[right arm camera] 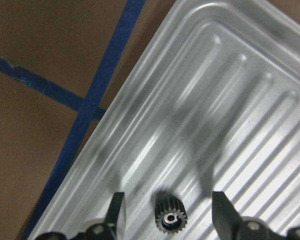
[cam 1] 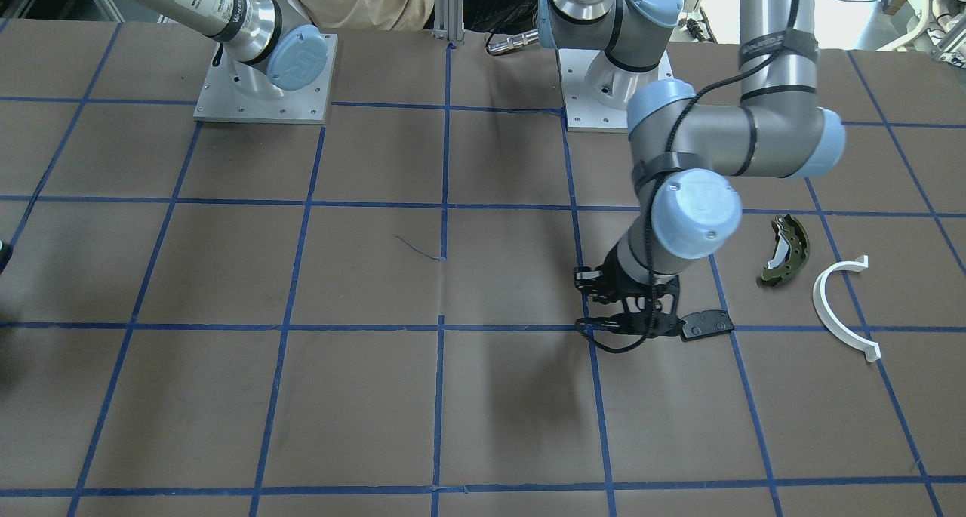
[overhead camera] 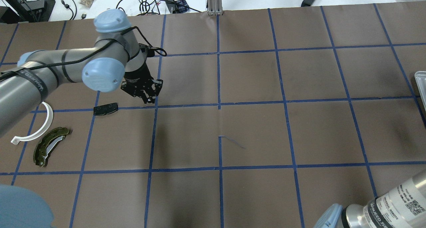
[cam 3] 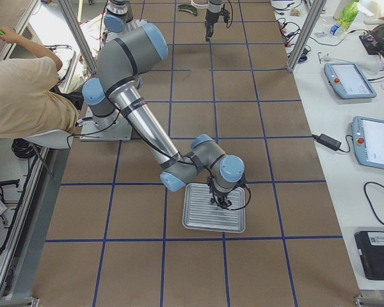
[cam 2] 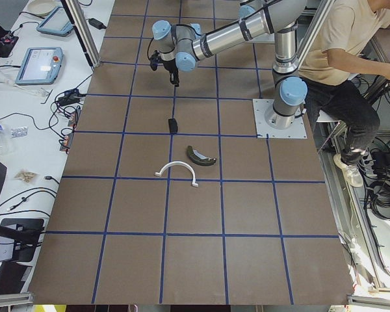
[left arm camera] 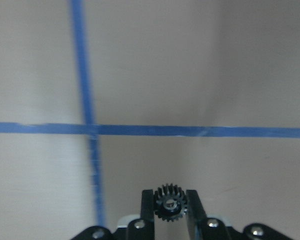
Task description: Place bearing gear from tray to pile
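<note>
Gear (left arm camera: pixel 170 203) pinched in left claw (overhead camera: pixel 149 97), pad (overhead camera: pixel 105 108) near; right claw (right arm camera: pixel 168 202) spread over tray (right arm camera: pixel 230 100).

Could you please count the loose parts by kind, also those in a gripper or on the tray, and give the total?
gear: 2 (one in the left gripper, one on the tray)
brake shoe: 1
half-ring: 1
pad: 1
total: 5

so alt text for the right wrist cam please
The open right gripper straddles a black bearing gear lying on a ribbed metal tray, its fingers clear of the gear on both sides. Brown table with blue tape lines shows at left.
</note>
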Tool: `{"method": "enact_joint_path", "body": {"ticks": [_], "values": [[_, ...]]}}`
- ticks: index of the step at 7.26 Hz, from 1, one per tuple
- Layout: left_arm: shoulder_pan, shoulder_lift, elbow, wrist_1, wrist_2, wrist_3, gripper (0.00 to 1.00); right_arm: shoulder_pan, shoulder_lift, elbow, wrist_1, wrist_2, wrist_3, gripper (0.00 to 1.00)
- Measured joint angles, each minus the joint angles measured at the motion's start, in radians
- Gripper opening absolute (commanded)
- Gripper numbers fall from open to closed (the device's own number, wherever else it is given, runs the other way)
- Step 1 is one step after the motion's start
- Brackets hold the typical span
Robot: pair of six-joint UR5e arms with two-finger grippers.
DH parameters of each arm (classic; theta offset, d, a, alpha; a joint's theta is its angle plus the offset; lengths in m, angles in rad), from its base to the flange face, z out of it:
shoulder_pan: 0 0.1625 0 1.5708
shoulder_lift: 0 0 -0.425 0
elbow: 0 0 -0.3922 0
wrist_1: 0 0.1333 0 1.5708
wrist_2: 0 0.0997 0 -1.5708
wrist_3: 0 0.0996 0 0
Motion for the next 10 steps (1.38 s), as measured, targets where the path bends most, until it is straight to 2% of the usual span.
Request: {"method": "enact_joint_path", "body": {"ticks": [2,3,7,8,9,10], "values": [[0.17,0.002,-0.002,-0.022,0.04,0.214,0.0,0.0,0.002,0.001,-0.001,-0.002,0.0,0.09],[0.235,0.004,-0.016,-0.024,0.069,0.271,0.0,-0.001,0.002,0.001,-0.001,-0.003,0.001,0.0],[0.325,0.031,-0.175,0.085,0.092,0.324,0.0,0.0,-0.019,-0.008,0.014,-0.04,0.007,0.0],[0.343,0.03,-0.197,0.114,0.091,0.329,0.04,0.002,-0.045,-0.007,0.026,-0.046,0.012,0.0],[0.359,0.028,-0.209,0.127,0.09,0.331,0.99,0.01,-0.075,-0.005,0.045,-0.044,0.033,0.0],[0.367,0.026,-0.22,0.132,0.089,0.331,1.0,0.035,-0.119,-0.002,0.092,-0.034,0.093,0.0]]}}
